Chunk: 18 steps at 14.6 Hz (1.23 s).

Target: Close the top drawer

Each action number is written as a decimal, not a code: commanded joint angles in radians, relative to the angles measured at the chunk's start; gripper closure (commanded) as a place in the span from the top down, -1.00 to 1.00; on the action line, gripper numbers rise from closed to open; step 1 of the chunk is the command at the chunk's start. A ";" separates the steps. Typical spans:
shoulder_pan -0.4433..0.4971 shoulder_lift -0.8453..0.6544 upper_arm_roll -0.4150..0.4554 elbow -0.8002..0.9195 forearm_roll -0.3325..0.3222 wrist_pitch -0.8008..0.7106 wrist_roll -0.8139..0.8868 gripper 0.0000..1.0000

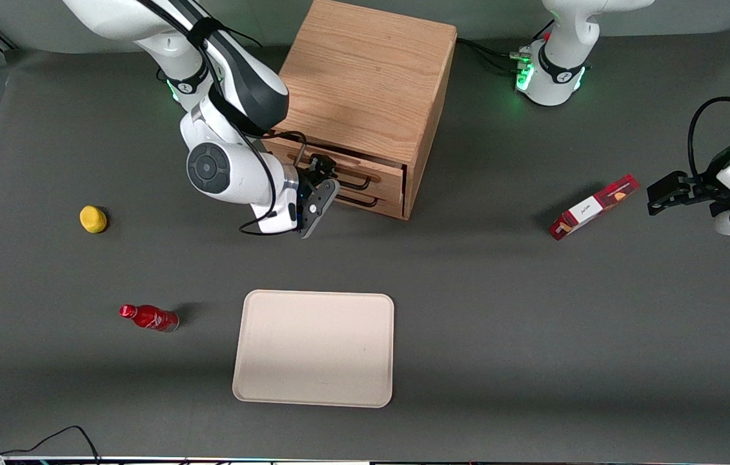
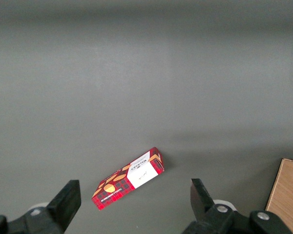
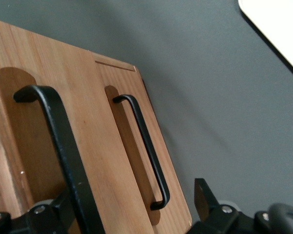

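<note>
One gripper (image 1: 321,169) fronts the oak top drawer (image 1: 377,172).

Light oak top drawer (image 1: 365,173), black handle (image 3: 63,146); black gripper (image 1: 321,187); red-plaid box (image 1: 592,207).

The arm (image 1: 235,103) is glossy white with dark grey panels, a round grey joint cap, black cables strapped along it and green lights at its base. Its gripper (image 1: 317,194) is black and grey with black fingers.
</note>
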 commanded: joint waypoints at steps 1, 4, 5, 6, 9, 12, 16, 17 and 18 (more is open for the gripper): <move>-0.018 -0.065 0.027 -0.063 0.038 0.020 0.032 1.00; -0.019 -0.065 0.029 -0.060 0.038 0.017 0.037 1.00; -0.019 -0.065 0.035 -0.053 0.038 0.009 0.038 1.00; -0.021 -0.068 0.035 -0.047 0.038 0.003 0.038 1.00; -0.039 -0.071 0.033 0.022 0.038 -0.120 0.038 1.00; -0.045 -0.083 0.032 0.038 0.038 -0.143 0.040 1.00; -0.050 -0.083 0.018 0.163 0.041 -0.259 0.049 1.00; -0.053 -0.080 0.016 0.211 0.039 -0.287 0.070 1.00; -0.062 -0.080 0.010 0.260 0.035 -0.318 0.090 1.00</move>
